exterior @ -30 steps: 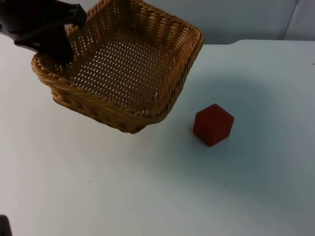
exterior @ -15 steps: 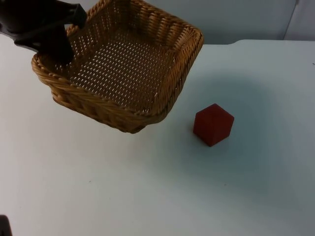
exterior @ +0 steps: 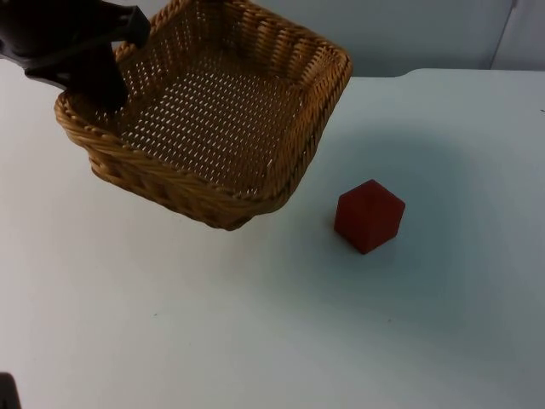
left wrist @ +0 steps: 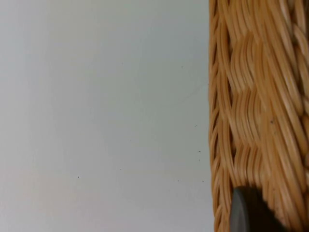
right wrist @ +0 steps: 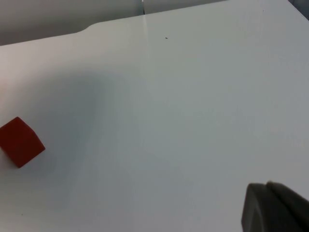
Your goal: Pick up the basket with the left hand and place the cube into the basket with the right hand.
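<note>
Nothing moved since earlier frame. Basket (exterior: 213, 111) is held lifted by left gripper (exterior: 100, 89), clamped on rim. Red cube (exterior: 369, 216): rigid, light; flat sides to be taken. Right gripper (right wrist: 270, 210) waits, shut and empty.

Bright even light, soft shadow beside the basket (exterior: 213, 119), wrist views slightly soft

no readable text, labels, brands, numbers or signs on anything

Open table (exterior: 255, 324) all around cube (exterior: 369, 216); basket (exterior: 213, 111) well apart.
</note>
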Tool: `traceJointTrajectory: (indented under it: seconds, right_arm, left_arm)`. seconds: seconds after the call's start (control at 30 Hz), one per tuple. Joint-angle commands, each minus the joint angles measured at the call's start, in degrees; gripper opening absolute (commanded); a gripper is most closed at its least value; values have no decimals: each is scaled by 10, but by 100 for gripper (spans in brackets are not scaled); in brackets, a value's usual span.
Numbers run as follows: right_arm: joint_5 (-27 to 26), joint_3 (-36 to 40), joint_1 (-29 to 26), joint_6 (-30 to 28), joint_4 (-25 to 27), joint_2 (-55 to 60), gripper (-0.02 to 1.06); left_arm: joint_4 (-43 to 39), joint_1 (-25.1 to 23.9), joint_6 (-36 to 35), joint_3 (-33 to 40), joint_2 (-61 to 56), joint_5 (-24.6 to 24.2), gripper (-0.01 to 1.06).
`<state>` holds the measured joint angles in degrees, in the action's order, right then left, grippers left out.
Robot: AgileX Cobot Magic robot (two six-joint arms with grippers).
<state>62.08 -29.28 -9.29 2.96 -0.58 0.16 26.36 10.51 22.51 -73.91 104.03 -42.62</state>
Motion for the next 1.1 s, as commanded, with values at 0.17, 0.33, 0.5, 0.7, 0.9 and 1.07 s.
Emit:
traceJointTrajectory:
  seconds: [0.17,0.33,0.5,0.7,0.9,1.07]
  right_arm:
    - [-3,2,-2,-38,21,-2,0]
    - [-3,0,-2,-94,77,78,0]
    - [-33,-16,8,-111,83,197,0]
    - [-73,-72,8,-148,169,407,0]
    - [-73,-145,8,-202,264,572,0]
    - [-75,-219,23,-202,276,710,10]
  left_arm:
    - [17,0,0,0,-8,9,0]
    - [17,0,0,0,-8,9,0]
    - [17,0,0,0,-8,9,0]
    - [17,0,0,0,-8,11,0]
    - [17,0,0,0,-8,11,0]
    - [17,0,0,0,-8,12,0]
